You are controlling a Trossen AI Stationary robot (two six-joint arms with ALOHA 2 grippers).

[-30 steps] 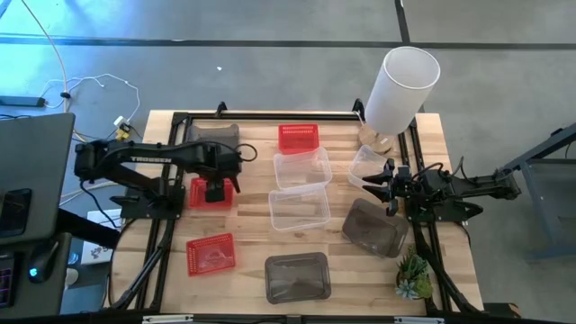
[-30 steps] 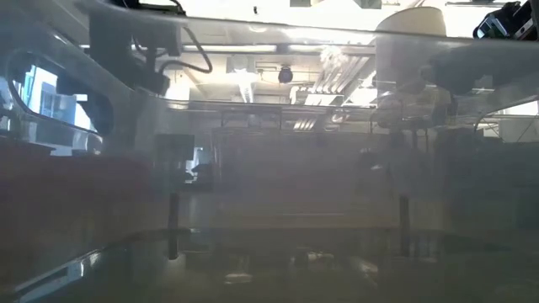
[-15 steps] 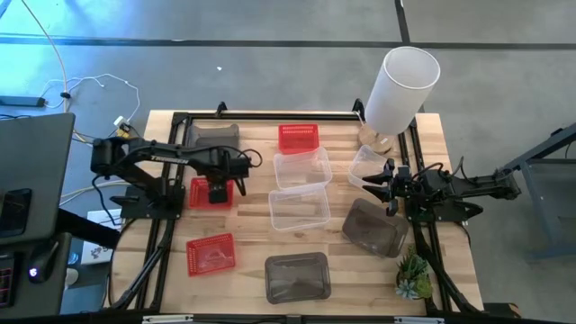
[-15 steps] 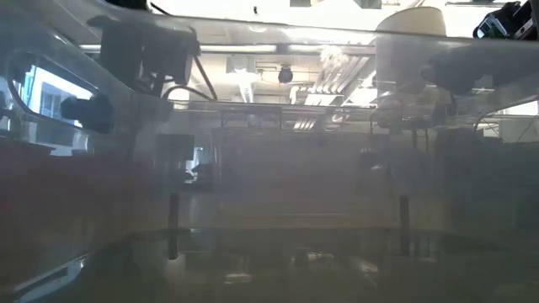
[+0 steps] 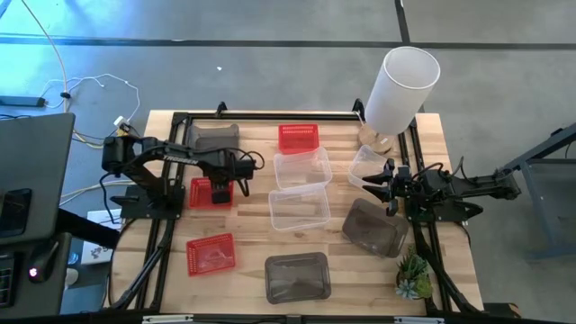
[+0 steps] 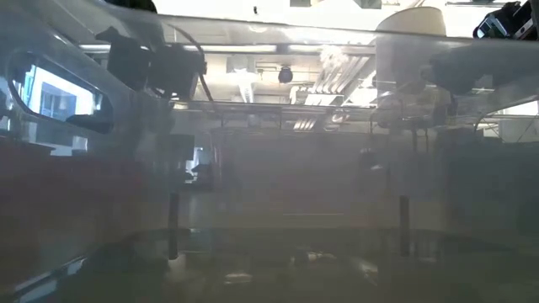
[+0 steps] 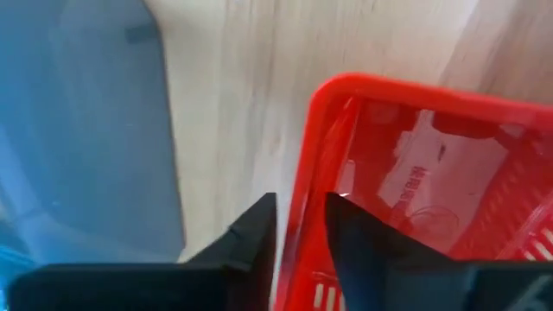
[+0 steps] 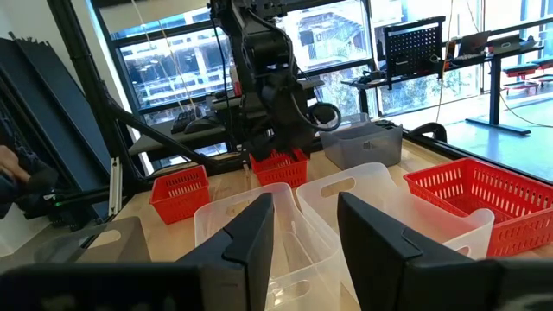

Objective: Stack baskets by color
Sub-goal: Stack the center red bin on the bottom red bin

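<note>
Since a second ago, left gripper has come down onto the red basket and narrowed; its fingers now straddle this basket's rim (pinch not fully seated). That basket sits left of the two clear baskets. Right gripper waits right of them, fingers apart, grasping nothing.
</note>
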